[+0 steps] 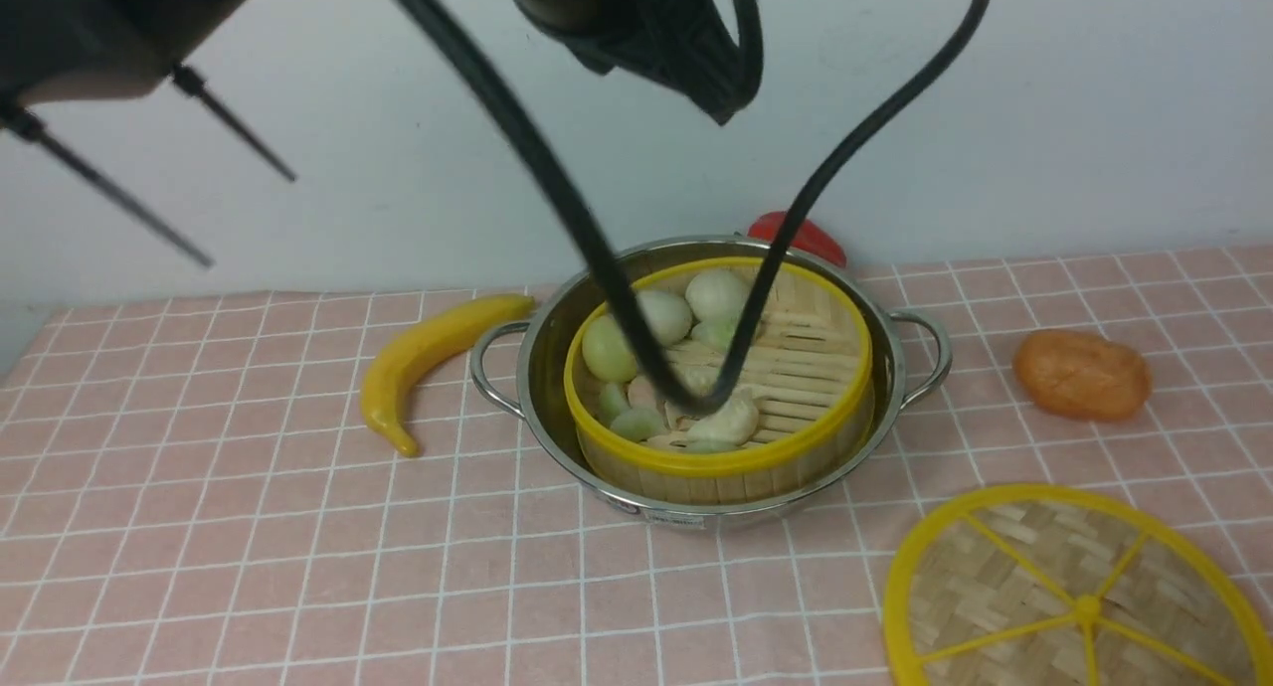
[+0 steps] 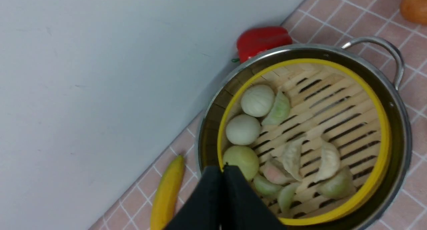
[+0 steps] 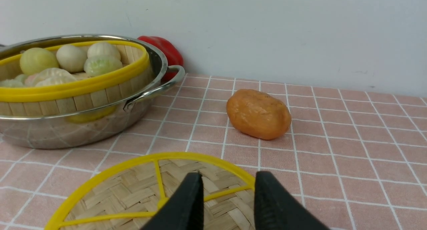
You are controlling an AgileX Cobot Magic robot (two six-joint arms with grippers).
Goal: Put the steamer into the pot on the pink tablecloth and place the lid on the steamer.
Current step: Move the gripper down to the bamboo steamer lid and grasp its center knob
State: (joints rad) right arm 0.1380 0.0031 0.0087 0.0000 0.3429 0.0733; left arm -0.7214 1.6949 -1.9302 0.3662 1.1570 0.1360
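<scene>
Our right gripper (image 3: 228,176) shows two black fingers (image 3: 186,203) parted by a modest gap. It holds nothing and is held well above the table, short of the lid (image 3: 133,190). Our left gripper (image 2: 223,168) is pressed closed and empty, hanging above the edge of the steamer (image 2: 337,100). In the front view the lid lies flat on the tablecloth (image 1: 249,527) in the lower right corner. The steamer, holding buns (image 2: 257,100) and dumplings (image 2: 328,161), already sits inside the pot (image 1: 545,368) at centre, up and left of the lid. The right arm is clearly nearer, so we judge the lid is its to grasp and carry up-left onto the steamer.
</scene>
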